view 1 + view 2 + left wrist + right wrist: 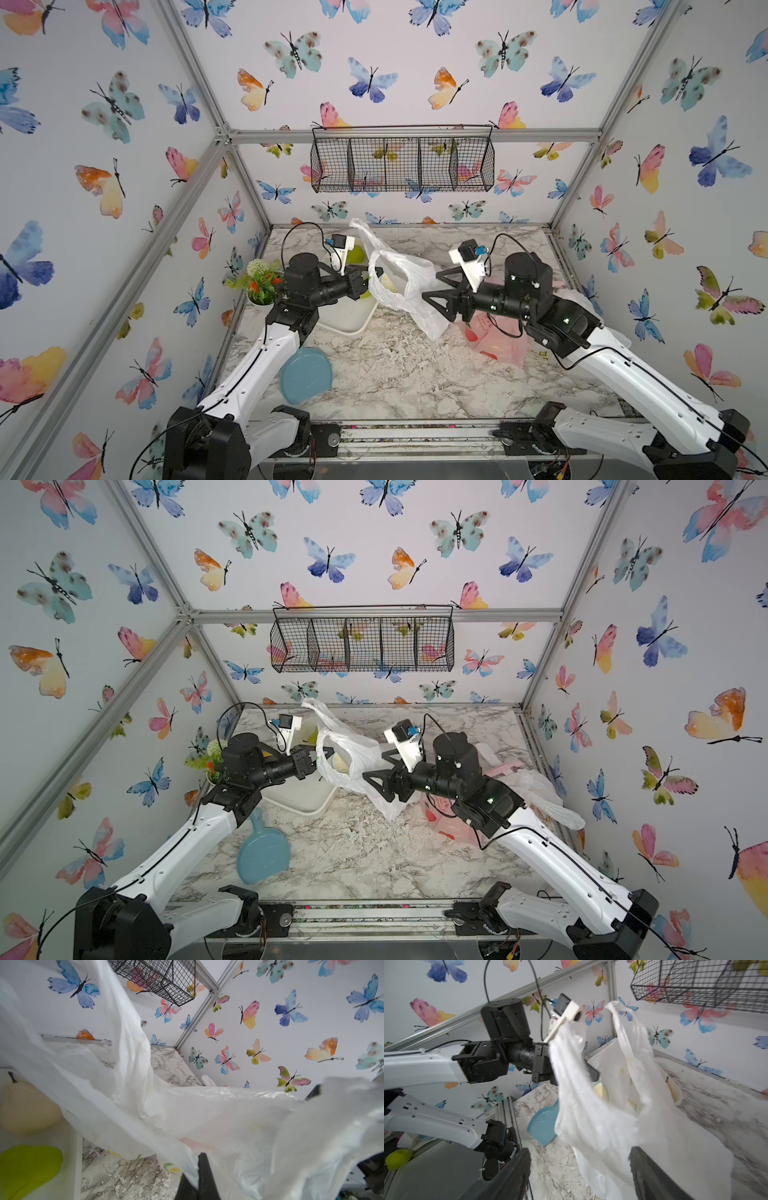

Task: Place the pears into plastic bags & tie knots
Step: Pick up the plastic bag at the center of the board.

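Note:
A white plastic bag with lemon prints [399,286] [353,762] hangs above the tray's right end. My left gripper [376,272] [202,1156] is shut on its edge near a handle. The other handle sticks up towards the back wall. My right gripper [432,286] [579,1153] is open, and the bag [593,1109] droops between its spread fingers without being pinched. A cream pear [27,1107] and a green pear [27,1167] lie on the white tray [349,322]. A further green pear [355,253] shows behind the left wrist. No knots are visible.
A pink bag [494,338] lies under my right arm, and a translucent white bag [536,787] beside it at the right wall. A blue paddle board [305,374] lies at front left, potted flowers [262,284] at the left wall, and a wire basket [401,164] hangs on the back wall.

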